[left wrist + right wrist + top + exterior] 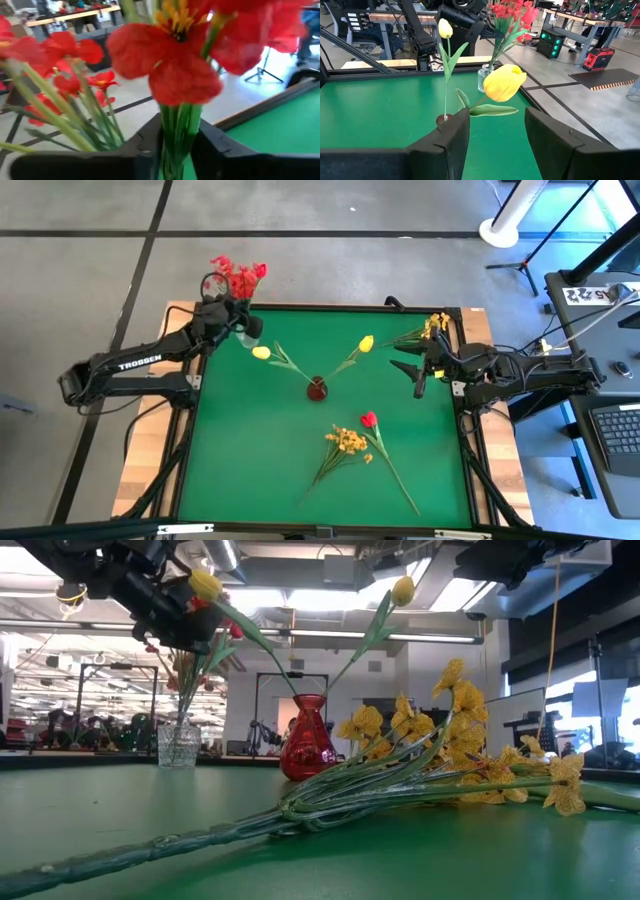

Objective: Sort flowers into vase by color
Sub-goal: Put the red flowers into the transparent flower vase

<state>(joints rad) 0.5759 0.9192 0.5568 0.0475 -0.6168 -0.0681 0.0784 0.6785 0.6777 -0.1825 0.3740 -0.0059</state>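
A: Honestly, how will the bushy red artificial flower spray handle?

B: Light and floppy, I'd judge; grip the stems low. The left gripper pinches them over the clear glass vase.

A: And the right gripper?

B: Spread, empty, at the table's right edge. The glass vase's mouth stays visible below the blooms.

Red spray in clear vase; two yellow tulips in red vase.
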